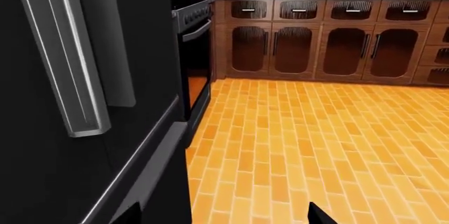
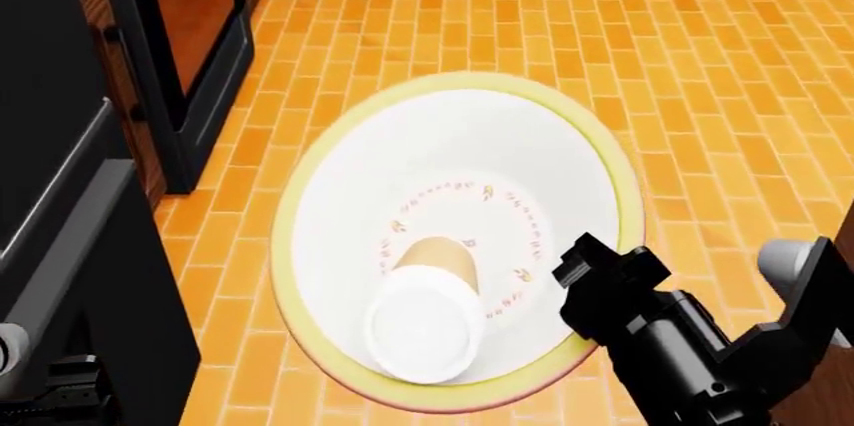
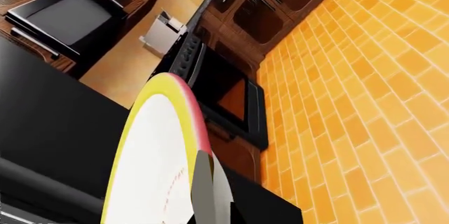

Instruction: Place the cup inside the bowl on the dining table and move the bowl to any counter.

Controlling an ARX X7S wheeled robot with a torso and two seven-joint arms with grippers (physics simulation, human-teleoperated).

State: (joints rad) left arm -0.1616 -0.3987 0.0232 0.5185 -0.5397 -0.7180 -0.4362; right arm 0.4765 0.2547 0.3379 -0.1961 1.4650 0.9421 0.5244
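Risk of the cup (image 2: 424,318) rolling out of the bowl (image 2: 454,146) and dropping to the brick floor (image 2: 694,76) if tilted further, since held only at one rim. Right gripper (image 2: 587,266) pinching that rim, bowl aloft over floor. Wide white bowl, yellow edge, red outside; tan cup lying on its side inside, white lid foremost. Left gripper jaws: cannot tell.
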